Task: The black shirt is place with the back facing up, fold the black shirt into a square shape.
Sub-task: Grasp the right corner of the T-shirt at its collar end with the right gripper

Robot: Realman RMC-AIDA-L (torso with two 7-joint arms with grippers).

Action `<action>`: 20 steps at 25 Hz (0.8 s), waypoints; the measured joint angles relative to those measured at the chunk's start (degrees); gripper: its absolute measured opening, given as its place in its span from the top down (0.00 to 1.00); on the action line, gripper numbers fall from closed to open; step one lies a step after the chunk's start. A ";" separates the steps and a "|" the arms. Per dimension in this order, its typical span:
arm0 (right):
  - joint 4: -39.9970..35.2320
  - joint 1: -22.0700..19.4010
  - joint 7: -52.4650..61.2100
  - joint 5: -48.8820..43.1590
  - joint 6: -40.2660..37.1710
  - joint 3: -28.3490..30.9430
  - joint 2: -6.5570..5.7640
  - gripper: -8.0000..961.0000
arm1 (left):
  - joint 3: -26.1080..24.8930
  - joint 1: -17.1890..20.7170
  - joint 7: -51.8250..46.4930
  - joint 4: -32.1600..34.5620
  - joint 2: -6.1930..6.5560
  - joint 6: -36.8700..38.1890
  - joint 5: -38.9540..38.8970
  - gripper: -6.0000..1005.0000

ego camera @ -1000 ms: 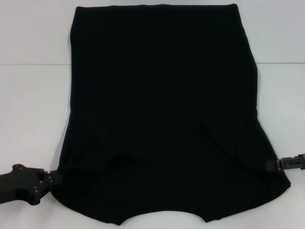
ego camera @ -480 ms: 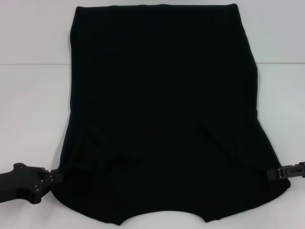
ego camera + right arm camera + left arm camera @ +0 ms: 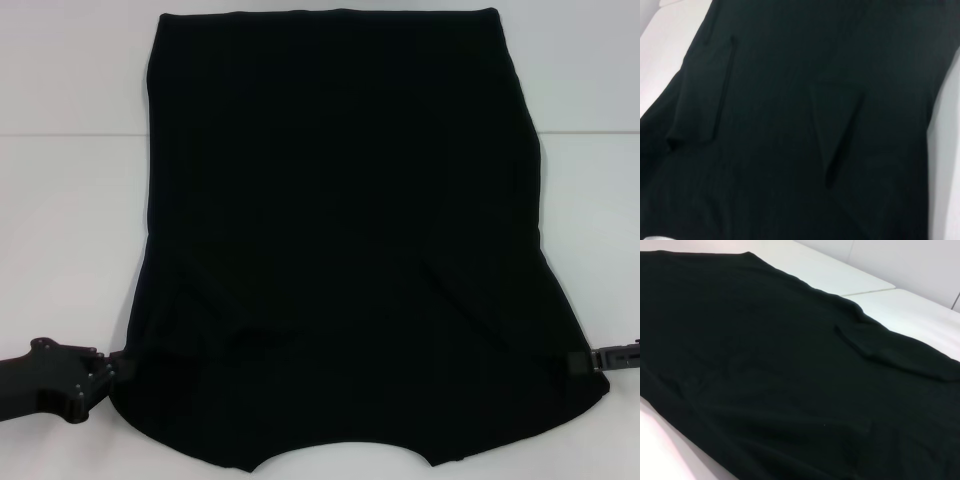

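On white table (image 3: 70,200), black shirt (image 3: 340,220) lies flat.

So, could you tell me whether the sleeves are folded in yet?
Folded in: both sleeves lie over the black shirt; left gripper and right gripper at its edges.

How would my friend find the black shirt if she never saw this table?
Look at the white table; the black shirt lies flat across its middle, both sleeves folded in. It is the big soft dark cloth, unlike the hard left gripper and right gripper at its sides.
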 joint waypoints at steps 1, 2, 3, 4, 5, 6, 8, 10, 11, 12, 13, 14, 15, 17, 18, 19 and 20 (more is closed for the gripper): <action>-0.01 -0.02 0.09 -0.03 0.13 0.00 -0.04 0.05 | 0.01 -0.03 0.00 -0.02 0.00 -0.08 0.00 0.98; -0.02 -0.03 0.16 -0.25 0.26 0.00 -0.05 0.05 | 0.00 -0.03 0.00 -0.03 -0.02 -0.13 0.00 0.98; -0.03 0.01 0.20 -0.66 0.35 0.05 0.00 0.05 | 0.01 -0.03 0.00 -0.03 -0.04 -0.17 0.00 0.98; -0.03 0.09 0.20 -1.07 0.39 0.17 0.08 0.05 | 0.00 -0.03 0.00 -0.04 -0.04 -0.19 0.00 0.98; -0.03 0.19 0.20 -1.50 0.44 0.30 0.18 0.05 | -0.02 -0.03 0.00 -0.05 -0.05 -0.23 0.00 0.98; -0.03 0.31 0.20 -1.85 0.46 0.39 0.28 0.05 | -0.04 -0.03 0.00 -0.05 -0.05 -0.25 0.00 0.98; -0.03 0.54 0.20 -2.26 0.46 0.35 0.44 0.05 | -0.08 -0.07 0.00 -0.05 -0.07 -0.27 0.00 0.98; -0.03 0.76 0.20 -2.34 0.31 0.19 0.56 0.06 | -0.10 -0.08 0.00 -0.05 -0.08 -0.27 0.00 0.98; -0.03 0.91 0.18 -2.35 0.18 0.10 0.63 0.06 | -0.11 -0.09 0.00 -0.05 -0.09 -0.27 0.00 0.98; -0.03 1.01 0.18 -2.36 0.03 0.09 0.69 0.07 | -0.15 -0.09 0.00 -0.05 -0.09 -0.28 0.00 0.98; -0.04 1.14 0.18 -2.36 -0.20 0.08 0.78 0.07 | -0.16 -0.10 0.00 -0.05 -0.09 -0.27 0.00 0.98; -0.03 1.28 0.19 -2.37 -0.41 0.06 0.89 0.07 | -0.15 -0.10 0.00 -0.05 -0.09 -0.29 0.00 0.98; -0.03 1.42 0.19 -2.37 -0.65 0.03 1.04 0.07 | -0.18 -0.10 0.00 -0.05 -0.09 -0.32 0.00 0.98; -0.03 1.66 0.19 -2.45 -0.95 -0.05 1.35 0.08 | -0.18 -0.12 0.01 -0.05 -0.09 -0.37 0.00 0.98; -0.03 1.79 0.19 -2.56 -0.99 -0.07 1.49 0.08 | -0.18 -0.15 0.01 -0.05 -0.09 -0.40 0.00 0.98; -0.03 1.92 0.19 -2.67 -1.03 -0.09 1.64 0.09 | -0.18 -0.17 0.01 -0.05 -0.09 -0.41 0.00 0.98; -0.03 2.04 0.19 -2.78 -1.06 -0.09 1.76 0.09 | -0.18 -0.19 0.00 -0.05 -0.09 -0.44 0.00 0.98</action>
